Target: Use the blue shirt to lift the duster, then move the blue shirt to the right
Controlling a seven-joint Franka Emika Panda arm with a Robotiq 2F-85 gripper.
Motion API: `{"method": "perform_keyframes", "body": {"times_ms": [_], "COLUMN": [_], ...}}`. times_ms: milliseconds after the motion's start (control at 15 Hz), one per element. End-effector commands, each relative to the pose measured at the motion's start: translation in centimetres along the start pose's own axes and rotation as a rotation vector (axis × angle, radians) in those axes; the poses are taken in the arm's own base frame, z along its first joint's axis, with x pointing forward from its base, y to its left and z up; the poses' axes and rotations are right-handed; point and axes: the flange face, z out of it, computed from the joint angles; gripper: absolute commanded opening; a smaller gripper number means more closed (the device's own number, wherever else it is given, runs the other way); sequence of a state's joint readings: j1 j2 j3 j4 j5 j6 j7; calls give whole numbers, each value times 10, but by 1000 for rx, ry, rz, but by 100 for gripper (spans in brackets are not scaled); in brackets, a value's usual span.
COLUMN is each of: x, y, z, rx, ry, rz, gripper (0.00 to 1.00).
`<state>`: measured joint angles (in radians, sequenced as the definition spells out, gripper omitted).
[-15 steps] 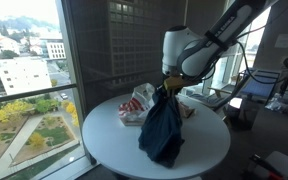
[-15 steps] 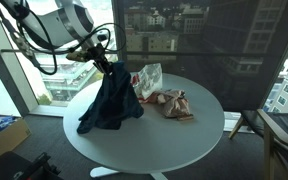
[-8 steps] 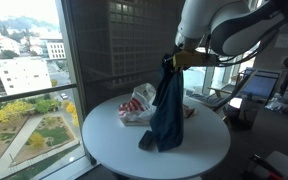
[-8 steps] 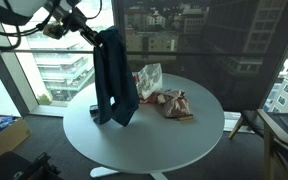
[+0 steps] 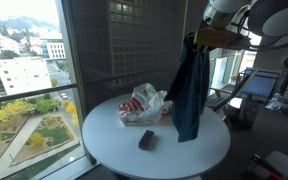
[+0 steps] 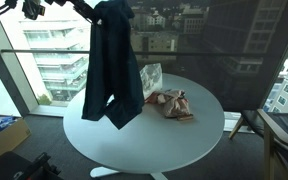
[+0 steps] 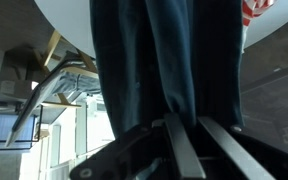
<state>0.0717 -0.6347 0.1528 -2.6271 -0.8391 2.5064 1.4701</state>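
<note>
My gripper [image 5: 197, 38] is shut on the top of the blue shirt [image 5: 189, 95] and holds it high, so the shirt hangs with its hem just above the round white table [image 5: 104, 135]. In an exterior view the gripper [image 6: 92, 8] is at the top edge and the shirt [image 6: 112, 65] hangs over the table's near side. A small dark block, probably the duster [image 5: 146, 140], lies on the table beside the hanging shirt. In the wrist view the fingers [image 7: 187, 120] pinch the shirt [image 7: 169, 60], which fills the middle of the picture.
A red and white plastic bag [image 5: 144, 102] lies at the back of the table and also shows in an exterior view [image 6: 149, 78]. A brown crumpled item [image 6: 172, 103] lies next to it. Windows stand close behind the table [image 6: 184, 140].
The gripper has risen with the shirt and moved sideways. The shirt has come off the table top, and the small dark block that lay under it is uncovered.
</note>
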Motion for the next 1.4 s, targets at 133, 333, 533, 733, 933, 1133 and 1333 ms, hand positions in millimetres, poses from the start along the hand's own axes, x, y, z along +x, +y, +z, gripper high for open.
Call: {"method": "perform_keyframes", "body": {"times_ms": [133,333,533,733,933,1133,1333], "x": [-15,-28,-41,-59,-79,-100,-124], "y": [47,67,79,83,80,78,73], "z": [65,116,163,209,253,295,329], "rx": [-121,-173,-203,-204,-176,-168,-173], "ry": [-64,-142,-224,-328,-424,-512,-604], "rz": [42,38,34,30,36,42,30], "gripper": [12,12,12,13,12,12,12]}}
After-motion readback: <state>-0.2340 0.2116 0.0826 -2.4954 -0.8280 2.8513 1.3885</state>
